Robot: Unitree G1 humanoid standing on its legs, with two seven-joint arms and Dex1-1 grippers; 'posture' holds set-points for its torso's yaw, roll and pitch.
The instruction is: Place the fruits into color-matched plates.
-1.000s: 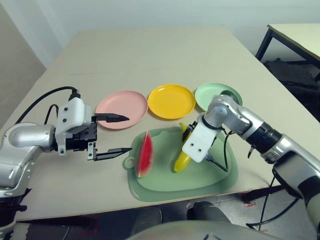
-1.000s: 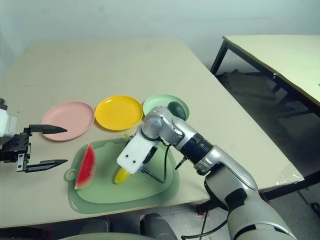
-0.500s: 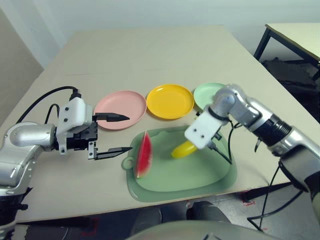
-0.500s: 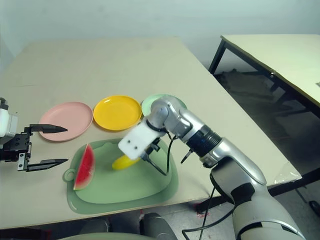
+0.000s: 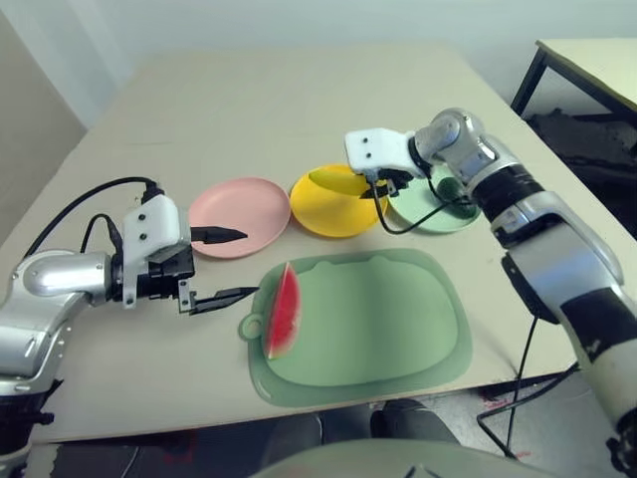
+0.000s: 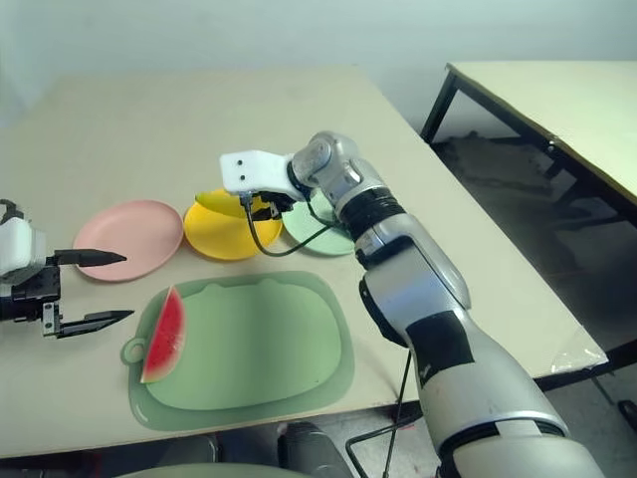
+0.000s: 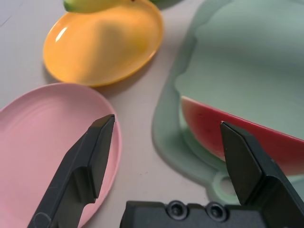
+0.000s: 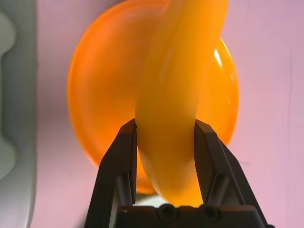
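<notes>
1. Right wrist view: the right gripper [image 8: 165,137] is clamped on the yellow banana [image 8: 180,85]; the fruit runs out past the jaws, held above the yellow-orange plate [image 8: 95,95]
2. Left gripper [image 5: 227,267] hangs with jaws wide apart and nothing between them; the pale pink plate [image 5: 239,212] lies under one fingertip, the watermelon wedge [image 5: 284,311] just beyond the other
3. Watermelon wedge rests on the sage-green mat [image 5: 388,319], near its edge on the left gripper's side
4. Mint green plate [image 5: 438,209] sits beside the yellow-orange one, behind the right gripper's jaws; a dark green avocado [image 5: 450,186] lies in it
</notes>
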